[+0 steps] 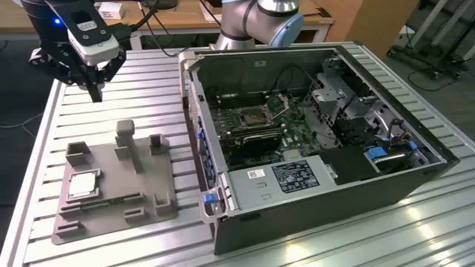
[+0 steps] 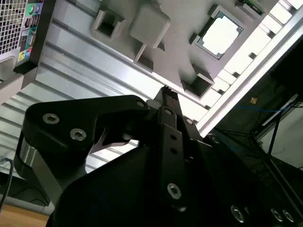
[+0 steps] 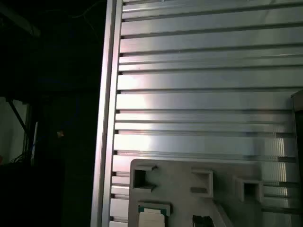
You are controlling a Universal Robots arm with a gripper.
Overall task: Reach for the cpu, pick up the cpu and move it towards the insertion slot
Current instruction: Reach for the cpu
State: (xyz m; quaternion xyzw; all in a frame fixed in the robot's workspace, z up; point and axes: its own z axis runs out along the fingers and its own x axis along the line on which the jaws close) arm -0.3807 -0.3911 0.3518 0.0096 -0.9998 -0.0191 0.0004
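In the exterior view, the gripper [image 1: 95, 95] is held above the slatted aluminium table [image 1: 133, 108], beyond the far edge of the grey plastic tray [image 1: 111, 175], with its 2 fingers drawn together on nothing. The cpu [image 1: 82, 184] is seated in a recess midway along the tray's left side in the exterior view, well apart from the gripper. The insertion slot [image 1: 252, 117] is set inside the open computer case [image 1: 297, 217] on the exterior view's right.

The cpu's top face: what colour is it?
Pale silvery-grey; the cpu shows best in the second wrist view.
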